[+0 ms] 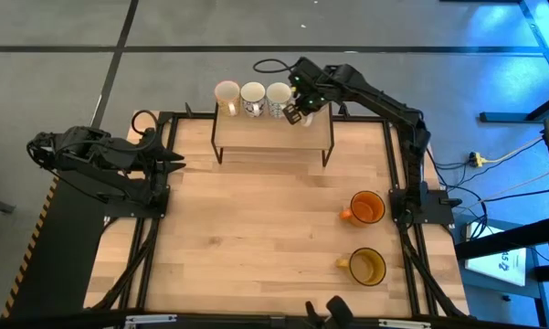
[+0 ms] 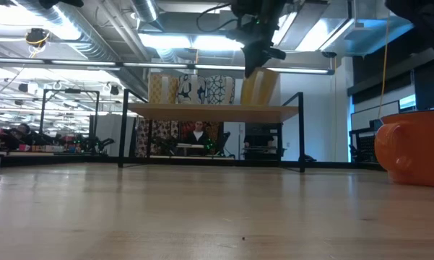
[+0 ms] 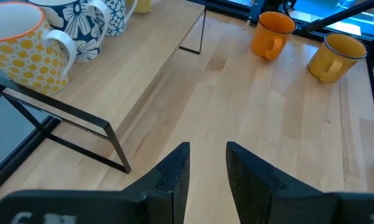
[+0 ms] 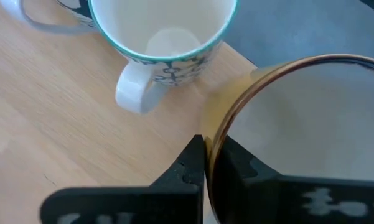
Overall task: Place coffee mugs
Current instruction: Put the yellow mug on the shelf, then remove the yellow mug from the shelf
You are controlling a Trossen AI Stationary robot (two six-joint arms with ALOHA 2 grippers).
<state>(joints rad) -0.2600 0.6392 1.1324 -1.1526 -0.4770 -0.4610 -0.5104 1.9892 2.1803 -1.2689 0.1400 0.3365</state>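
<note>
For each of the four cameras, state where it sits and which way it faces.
High: overhead, straight down; both arms, shelf, orange mug.
Low: tabletop height, level across; right gripper above shelf.
Left wrist: past left gripper, open, toward shelf, orange mug.
Right wrist: down on shelf; right gripper shut on gold-rimmed mug.
Shared: high and left wrist both show the orange mug.

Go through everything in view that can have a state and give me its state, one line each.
Three patterned mugs: upright on the wooden shelf.
Gold-rimmed mug: on the shelf, rim pinched by right end effector.
Orange mug: upright on table.
Amber-yellow mug: upright on table.
Left end effector: open, empty.
</note>
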